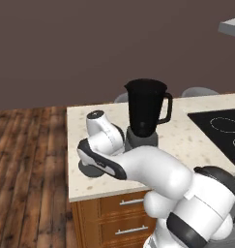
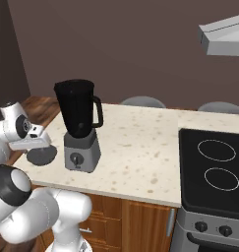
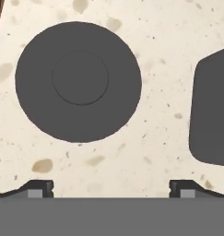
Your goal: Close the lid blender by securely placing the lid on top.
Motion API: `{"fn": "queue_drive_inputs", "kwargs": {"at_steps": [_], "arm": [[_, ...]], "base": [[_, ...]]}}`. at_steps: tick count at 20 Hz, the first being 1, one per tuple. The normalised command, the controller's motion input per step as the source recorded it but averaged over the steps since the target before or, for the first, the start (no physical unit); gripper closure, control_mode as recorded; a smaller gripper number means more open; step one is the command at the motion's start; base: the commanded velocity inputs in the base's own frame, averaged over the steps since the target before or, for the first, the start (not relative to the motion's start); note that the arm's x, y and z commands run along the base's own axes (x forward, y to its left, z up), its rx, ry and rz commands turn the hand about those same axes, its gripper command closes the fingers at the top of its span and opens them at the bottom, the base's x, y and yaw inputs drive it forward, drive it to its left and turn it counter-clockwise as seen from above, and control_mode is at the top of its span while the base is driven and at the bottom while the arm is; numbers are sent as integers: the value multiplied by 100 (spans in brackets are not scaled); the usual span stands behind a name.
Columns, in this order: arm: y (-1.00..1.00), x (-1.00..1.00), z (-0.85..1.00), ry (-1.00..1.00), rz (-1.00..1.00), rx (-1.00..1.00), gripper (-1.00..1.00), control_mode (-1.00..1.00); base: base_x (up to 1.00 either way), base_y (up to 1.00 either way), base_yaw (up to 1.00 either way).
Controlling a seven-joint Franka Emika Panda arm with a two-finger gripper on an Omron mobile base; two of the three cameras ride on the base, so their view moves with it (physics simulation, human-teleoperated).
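1. The lid (image 3: pixel 78 81) lies flat on the counter (image 2: pixel 140 147) just beside the blender (image 2: pixel 79 123).
2. The gripper (image 3: pixel 111 186) hovers above it, jaws apart, nothing held.
3. Reaching step; next, centre and descend onto the lid.

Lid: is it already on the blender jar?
No, the lid lies flat on the counter, beside the blender, whose jar is open on top.

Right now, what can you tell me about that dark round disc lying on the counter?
The lid is a flat, round, dark grey disc with a fainter circle marked at its centre, matte like plastic. It lies flat on the speckled counter, off the blender and beside its base. The hand hangs above it, fingers apart, not touching.
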Motion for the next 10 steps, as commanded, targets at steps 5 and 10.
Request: {"fn": "queue_drive_inputs", "kwargs": {"at_steps": [5,10], "arm": [[6,9,-8,2,0,0,-100,-100],[26,13,-9,2,0,-2,-100,-100]], "base": [[0,0,0],[0,0,0]]}}
